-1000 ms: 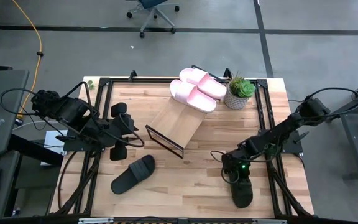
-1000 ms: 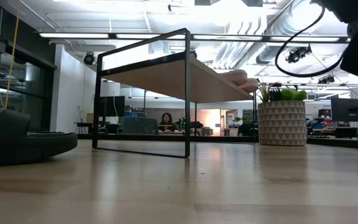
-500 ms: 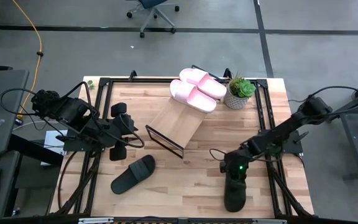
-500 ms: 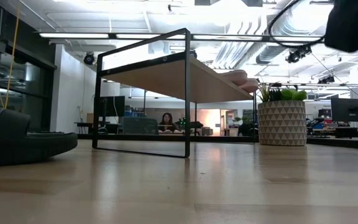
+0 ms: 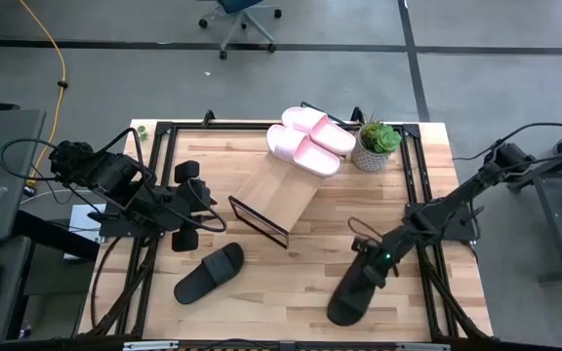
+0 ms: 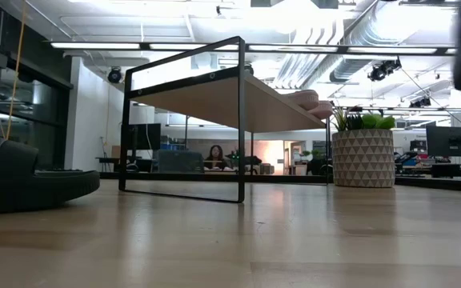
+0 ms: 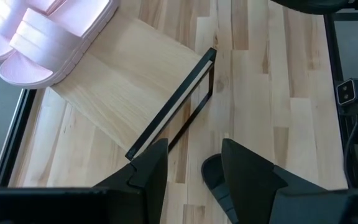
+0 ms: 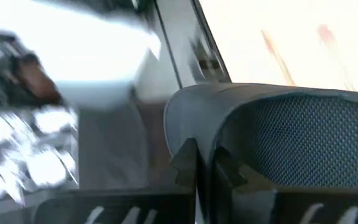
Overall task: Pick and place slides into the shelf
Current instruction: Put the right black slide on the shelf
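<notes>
Two pale pink slides [image 5: 306, 142] lie side by side on the far end of the level shelf [image 5: 276, 193], and they show in the left wrist view [image 7: 48, 37] too. One black slide [image 5: 210, 273] lies flat on the table near the shelf's near end. My right gripper [image 5: 372, 265] is shut on the other black slide [image 5: 349, 297], off the table's near right part. My left gripper [image 5: 191, 200] waits open at the table's left, its fingers pointing toward the shelf [image 7: 135, 87]. My right gripper holds the black slide by the end nearest the arm [image 8: 191, 124], pinched between its two shut fingers [image 8: 185, 163]. It comes at it from above and from the right. The slide is lifted clear and slants down toward the near left [image 5: 338, 310].
A potted plant [image 5: 375, 144] in a patterned pot [image 6: 362, 157] stands at the far right beside the pink slides. Black frame rails [image 5: 420, 210] run along both table sides. Bare planks lie between the shelf and the right arm [image 5: 340, 229].
My right gripper has risen, still shut on the black slide, and moved a little toward the left. The slide has left the table. It has swung from pointing at the near edge to slanting toward the near left.
</notes>
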You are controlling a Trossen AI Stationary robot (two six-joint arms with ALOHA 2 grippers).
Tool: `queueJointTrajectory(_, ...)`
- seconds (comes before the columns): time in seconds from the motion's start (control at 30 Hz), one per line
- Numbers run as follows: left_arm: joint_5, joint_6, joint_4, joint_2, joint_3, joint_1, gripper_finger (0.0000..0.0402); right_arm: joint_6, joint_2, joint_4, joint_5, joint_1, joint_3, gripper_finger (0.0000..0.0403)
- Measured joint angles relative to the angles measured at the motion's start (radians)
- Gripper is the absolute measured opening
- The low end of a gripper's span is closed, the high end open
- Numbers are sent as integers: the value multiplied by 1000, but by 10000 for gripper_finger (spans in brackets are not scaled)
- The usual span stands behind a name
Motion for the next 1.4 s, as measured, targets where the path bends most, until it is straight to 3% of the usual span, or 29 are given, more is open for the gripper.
queueJointTrajectory(0.37,-5,0,2,0,0,0,140,180,-25,125,413,-1,0,0)
queueJointTrajectory(0.83,-67,53,2,0,0,0,140,158,-25,347,953,-3,0,0)
queueJointTrajectory(1.13,-142,50,1,0,0,31,140,68,-24,430,939,-114,17,0)
queueJointTrajectory(1.4,-143,156,-56,0,0,129,140,23,-16,171,912,-220,187,0)
